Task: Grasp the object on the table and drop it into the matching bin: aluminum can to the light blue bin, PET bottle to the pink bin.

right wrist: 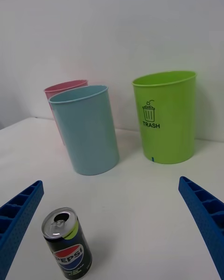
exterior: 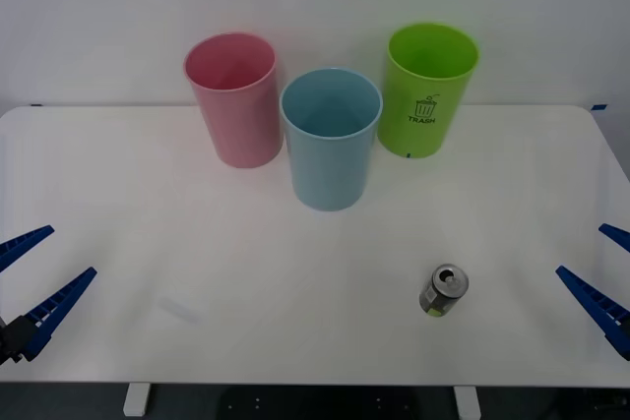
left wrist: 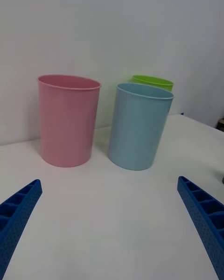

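A small aluminum can (exterior: 444, 289) (right wrist: 67, 248) stands upright on the white table (exterior: 246, 272), front right, silver top up, dark body with a Pepsi label. The light blue bin (exterior: 331, 138) (right wrist: 86, 129) (left wrist: 140, 125) stands at the back centre, with the pink bin (exterior: 234, 97) (right wrist: 63, 87) (left wrist: 68, 119) to its left. My right gripper (exterior: 602, 273) (right wrist: 112, 228) is open at the table's right edge, about a hand's width right of the can. My left gripper (exterior: 37, 277) (left wrist: 109, 224) waits open at the front left edge, holding nothing.
A green bin (exterior: 429, 89) (right wrist: 166, 116) (left wrist: 151, 81) printed TRASH stands to the right of the light blue bin. A white wall rises behind the three bins. Bare tabletop lies between the can and the bins.
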You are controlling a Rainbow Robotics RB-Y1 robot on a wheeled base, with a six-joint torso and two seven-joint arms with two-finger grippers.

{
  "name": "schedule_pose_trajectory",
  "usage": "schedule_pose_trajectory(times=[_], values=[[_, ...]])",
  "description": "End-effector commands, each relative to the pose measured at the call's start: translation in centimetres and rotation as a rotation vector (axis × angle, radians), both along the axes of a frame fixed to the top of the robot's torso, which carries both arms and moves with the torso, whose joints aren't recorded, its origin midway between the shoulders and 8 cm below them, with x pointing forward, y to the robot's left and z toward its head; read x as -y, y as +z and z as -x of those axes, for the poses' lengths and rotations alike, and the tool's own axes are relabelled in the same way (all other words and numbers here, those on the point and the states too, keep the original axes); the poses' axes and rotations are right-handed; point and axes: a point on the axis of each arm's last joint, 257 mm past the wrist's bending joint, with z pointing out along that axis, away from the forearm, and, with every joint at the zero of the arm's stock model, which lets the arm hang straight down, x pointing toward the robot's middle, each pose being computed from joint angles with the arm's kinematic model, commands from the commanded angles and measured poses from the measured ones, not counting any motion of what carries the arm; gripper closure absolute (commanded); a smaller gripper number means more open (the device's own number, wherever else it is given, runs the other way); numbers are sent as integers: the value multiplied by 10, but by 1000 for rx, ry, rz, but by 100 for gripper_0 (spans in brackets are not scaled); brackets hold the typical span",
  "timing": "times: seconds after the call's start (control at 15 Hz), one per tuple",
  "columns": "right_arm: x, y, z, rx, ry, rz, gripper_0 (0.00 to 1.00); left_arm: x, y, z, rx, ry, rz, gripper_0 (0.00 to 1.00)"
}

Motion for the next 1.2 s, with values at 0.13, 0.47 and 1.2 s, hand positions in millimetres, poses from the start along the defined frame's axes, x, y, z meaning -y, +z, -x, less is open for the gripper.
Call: schedule_pose_trajectory(times=[0.13,0.47,1.2], values=[[0,-12,5,-26,-12,-19,0,0,0,0,0,0,0,0],[-7,-13,8,-35,5,-11,0,0,0,0,0,0,0,0],[-11,-57,26,-37,51,134,0,0,0,0,0,0,0,0]])
